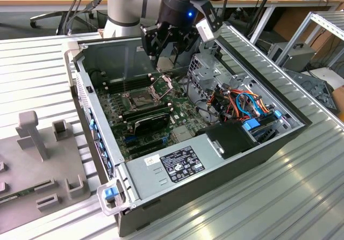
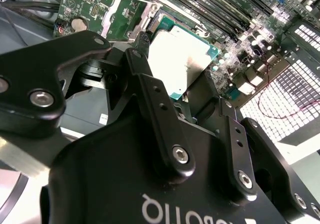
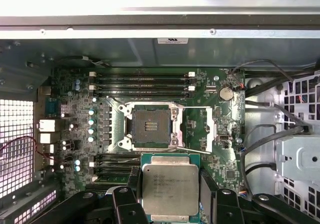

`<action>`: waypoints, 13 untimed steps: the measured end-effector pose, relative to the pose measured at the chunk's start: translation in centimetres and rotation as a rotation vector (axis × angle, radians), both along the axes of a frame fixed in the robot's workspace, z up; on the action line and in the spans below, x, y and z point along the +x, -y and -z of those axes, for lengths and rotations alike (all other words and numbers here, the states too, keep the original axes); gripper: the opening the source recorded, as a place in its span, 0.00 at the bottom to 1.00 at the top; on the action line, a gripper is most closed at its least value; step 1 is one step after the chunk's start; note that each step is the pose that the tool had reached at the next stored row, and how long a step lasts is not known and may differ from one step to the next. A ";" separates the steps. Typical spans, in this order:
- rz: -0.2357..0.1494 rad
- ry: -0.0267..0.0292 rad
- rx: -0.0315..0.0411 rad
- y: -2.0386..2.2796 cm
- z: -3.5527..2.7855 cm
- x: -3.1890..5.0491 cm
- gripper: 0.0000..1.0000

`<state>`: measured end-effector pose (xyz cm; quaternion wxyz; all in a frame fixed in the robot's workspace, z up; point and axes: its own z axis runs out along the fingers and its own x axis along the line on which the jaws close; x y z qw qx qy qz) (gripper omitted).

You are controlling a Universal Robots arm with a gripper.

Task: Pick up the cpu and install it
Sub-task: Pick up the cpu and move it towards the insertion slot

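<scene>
Above the green motherboard [image 3: 226, 157], in the upper middle of the exterior view, the gripper [image 1: 164, 56] hangs inside the opened computer case [image 1: 215, 200]. The case lies on its side with the cover off, which exposes the board from overhead. The pincer is clenched on the cpu [image 3: 170, 189]. In the second wrist view, dark fingers [image 2: 150, 91] press on opposite edges of the chip. This edge grip leaves the pale metal face uncovered and, by judgement, keeps the pads off the delicate underside. In the first wrist view the chip is roughly parallel to the board, an attitude suited to a flat seating.

The socket [image 3: 150, 126] near the centre of the exterior view is empty, its dark contact field bare. Its hinged metal frame [image 3: 212, 129] is swung aside and the wire lever [image 3: 196, 151] is released, so nothing bars the recess. In the first wrist view the cpu sits just beside the socket, clear of it and not seated. The memory slots [image 3: 142, 83] lie on both sides of the socket. By judgement, the pick-up is done and the installation is not.
</scene>
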<state>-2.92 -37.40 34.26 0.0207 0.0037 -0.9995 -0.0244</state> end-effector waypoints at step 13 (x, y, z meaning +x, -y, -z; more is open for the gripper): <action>0.000 0.0000 0.0001 -0.08 0.37 0.00 0.55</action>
